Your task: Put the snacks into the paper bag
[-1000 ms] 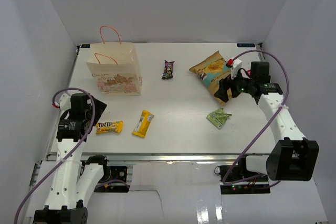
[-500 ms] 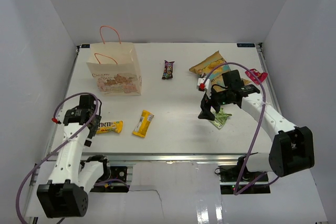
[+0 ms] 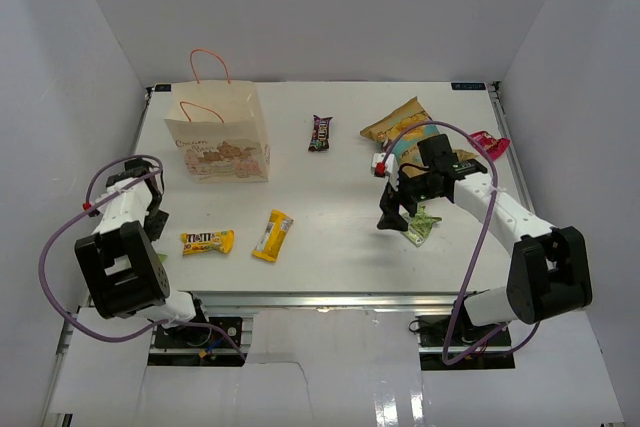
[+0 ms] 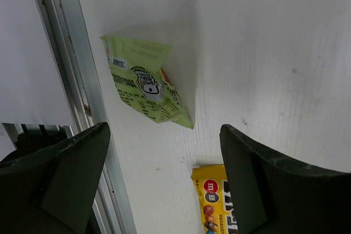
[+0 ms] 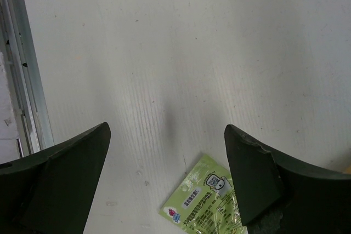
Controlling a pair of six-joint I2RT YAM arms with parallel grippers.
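R fingers (image 5: 55,179) spread wide, holding nothing, hanging over the tabletop (image 3: 330,187) right of centre, w/ a small green packet (image 5: 205,209) just beside them. L fingers (image 4: 60,179) also spread wide, holding nothing, above a 2nd green packet (image 4: 145,86) lying by the left edge rail (image 4: 82,80); M&M's pack (image 4: 216,204) close by. Paper bag (image 3: 220,142) stands upright at far left. Yellow bar (image 3: 272,235), purple candy bar (image 3: 320,133), chip bag (image 3: 400,127) & a red packet (image 3: 488,144) all lie on the tabletop, apart from the bag.

The M&M's pack (image 4: 214,201) and green packet (image 5: 207,204) are each cut off by a bottom edge.
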